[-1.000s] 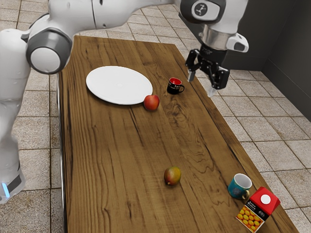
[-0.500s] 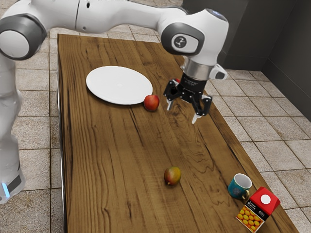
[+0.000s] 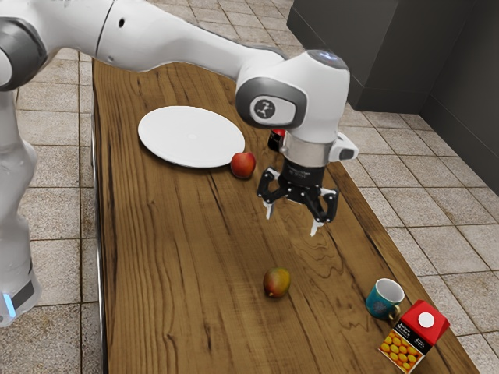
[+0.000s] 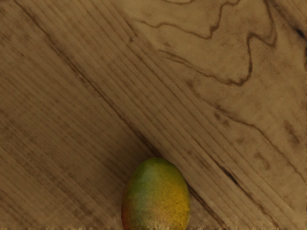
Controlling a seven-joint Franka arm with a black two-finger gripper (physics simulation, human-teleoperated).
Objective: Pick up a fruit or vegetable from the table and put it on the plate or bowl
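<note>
The pincer (image 3: 291, 221) hangs wide open and empty over the table (image 3: 179, 257); the mango (image 3: 277, 281) lies nearer, slightly toward the exterior view's left, well apart.

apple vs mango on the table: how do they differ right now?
Colour: the apple is red; the mango is green fading to yellow-orange.
Shape: the apple is round, the mango oval and longer.
Place: the apple sits right at the plate's rim; the mango lies alone on bare wood, far from the plate.
Shared: both rest on the table, neither held; the gripper hangs open above it.
</note>
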